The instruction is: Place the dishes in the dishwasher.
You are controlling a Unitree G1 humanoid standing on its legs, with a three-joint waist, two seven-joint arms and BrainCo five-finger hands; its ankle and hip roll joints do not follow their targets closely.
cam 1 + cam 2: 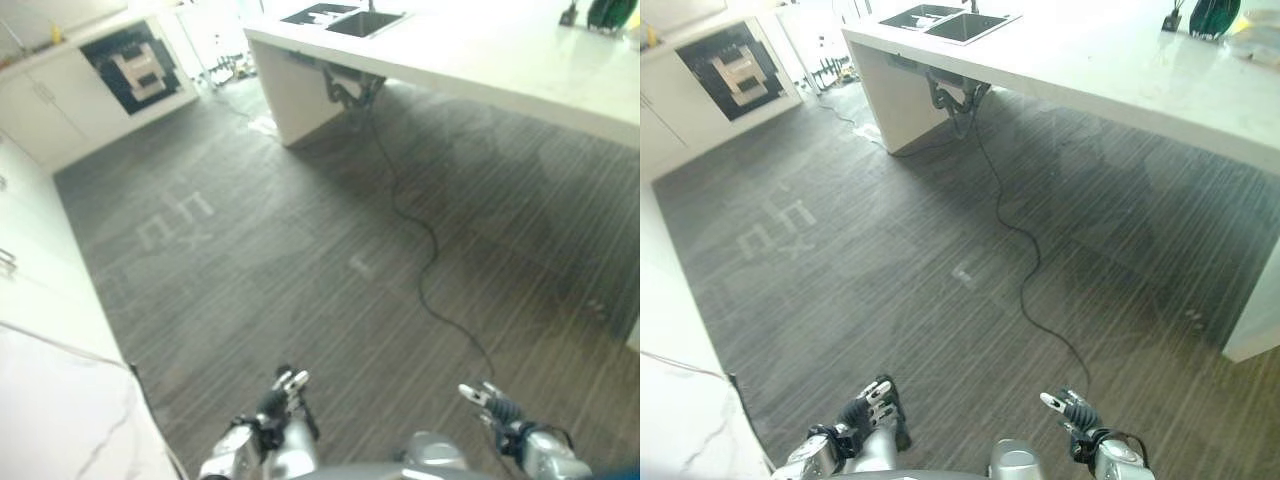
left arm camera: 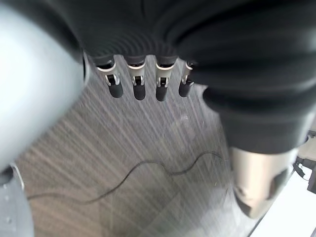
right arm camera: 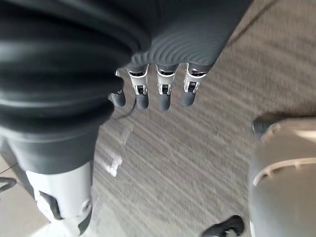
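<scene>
Left robot hand (image 1: 285, 392) and right robot hand (image 1: 490, 402) relaxed, empty, over striped floor (image 1: 300, 250), sink (image 1: 940, 20) far off in eye views

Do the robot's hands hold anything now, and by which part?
Nothing is held. The left hand and the right hand both hang open above the floor.

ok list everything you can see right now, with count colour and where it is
counter: one, white, long island across the far right
sink: one, dark double basin, set in the counter's far end
green object: one, dark green, on the counter's far right edge; too small to identify
floor: grey striped, with pale tape marks
cabinets: white, along the left wall
dark panel: one, black with pale shapes, in the far left cabinet front
left hand: one, fingers straight, low over the floor
right hand: one, fingers straight, low over the floor
</scene>
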